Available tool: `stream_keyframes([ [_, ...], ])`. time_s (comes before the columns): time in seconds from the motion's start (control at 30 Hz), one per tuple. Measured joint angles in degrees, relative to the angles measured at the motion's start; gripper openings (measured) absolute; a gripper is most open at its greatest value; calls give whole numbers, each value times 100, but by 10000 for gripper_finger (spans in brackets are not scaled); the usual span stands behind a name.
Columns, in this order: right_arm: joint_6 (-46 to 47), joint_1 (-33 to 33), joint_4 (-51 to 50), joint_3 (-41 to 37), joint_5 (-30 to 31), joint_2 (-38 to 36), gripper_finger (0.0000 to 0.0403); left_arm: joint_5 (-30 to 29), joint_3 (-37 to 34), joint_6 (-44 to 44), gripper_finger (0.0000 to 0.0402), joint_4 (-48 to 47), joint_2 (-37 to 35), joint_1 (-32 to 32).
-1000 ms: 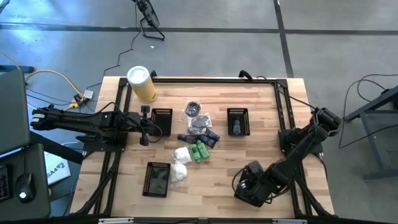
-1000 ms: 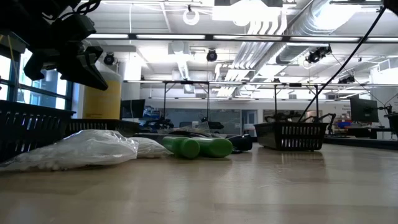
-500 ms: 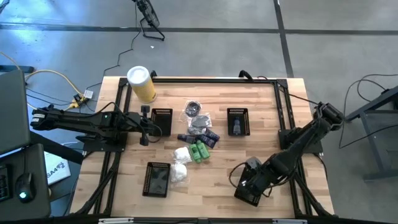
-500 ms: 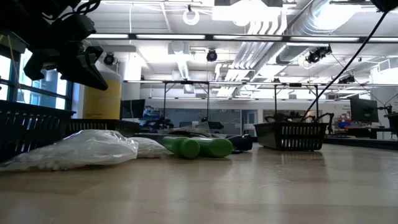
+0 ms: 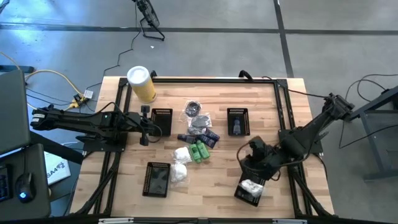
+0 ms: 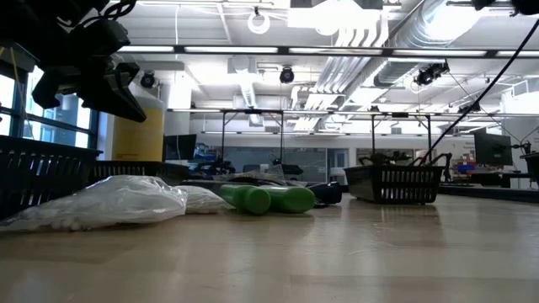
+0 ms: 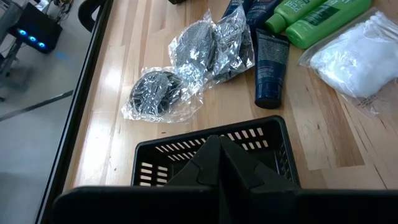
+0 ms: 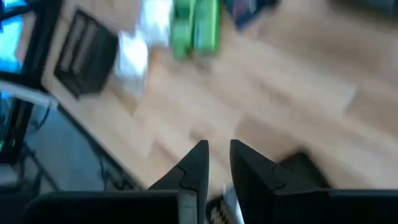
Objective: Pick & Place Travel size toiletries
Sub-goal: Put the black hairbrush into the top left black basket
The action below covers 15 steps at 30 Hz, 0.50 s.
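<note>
Right pincer (image 8: 217, 163) hangs over the worktop (image 5: 267, 106) just beside the near-right basket (image 5: 250, 191), on the side toward the green bottles (image 5: 200, 151); its two fingers stand a narrow gap apart with nothing between them. A white packet (image 5: 250, 185) lies in that basket.

Taking the green bottles as the landmark: they lie side by side near the middle of the worktop, touching each other. Two more white packets (image 5: 180, 155) lie just beside them on the left arm's side, one of them (the nearer to the front edge) next to the front-left basket (image 5: 157, 179). Dark blue tubes (image 5: 210, 138) lie just beyond the bottles, and silvery packets (image 5: 196, 116) lie farther back still. A basket (image 5: 237, 121) with a dark tube in it stands behind and to the right of the bottles; another basket (image 5: 163, 121) stands behind and to their left. A yellow canister (image 5: 142, 84) stands well apart at the back-left corner.

Left pincer (image 7: 219, 144) is closed and empty, held over the back-left basket.
</note>
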Motion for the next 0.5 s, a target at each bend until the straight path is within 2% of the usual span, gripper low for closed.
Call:
stream_keyframes([
  [0.23,-1388,-477,255,0,598,36,56,0,0,0,0,0,0,-1],
  [0.5,-3150,-1095,1113,0,626,56,55,2,0,-2,0,1,0,-2],
])
